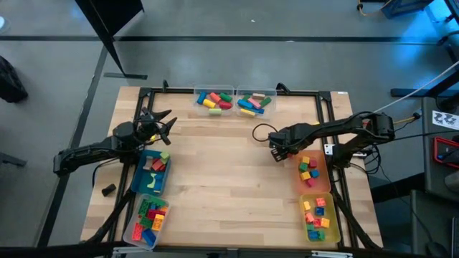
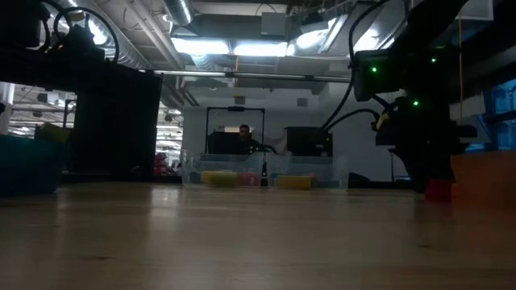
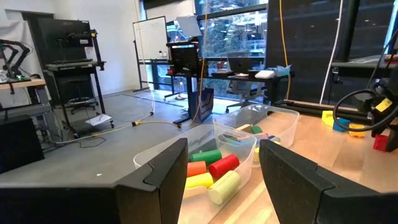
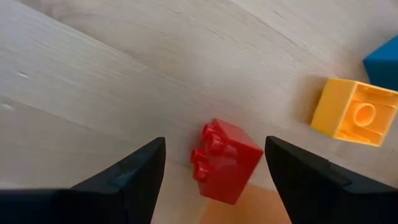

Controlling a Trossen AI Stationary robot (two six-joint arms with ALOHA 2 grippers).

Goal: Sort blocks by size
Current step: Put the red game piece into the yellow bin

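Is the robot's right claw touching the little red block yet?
Apart. In the right wrist view the red block lies on the table between the open fingers of the right gripper, with bare wood showing on both sides of it.

Pale wooden bench (image 1: 229, 179), black-framed, filling the centre of the high view. Along its upper edge, two clear bins (image 1: 234, 101) side by side holding coloured blocks (image 1: 215, 100); lower left, a blue bin (image 1: 152, 174) above another clear bin (image 1: 146, 219). Lower right, an orange bin (image 1: 312, 172) above a yellow bin (image 1: 319, 218), with one red block (image 4: 225, 160) lying on the bare wood.
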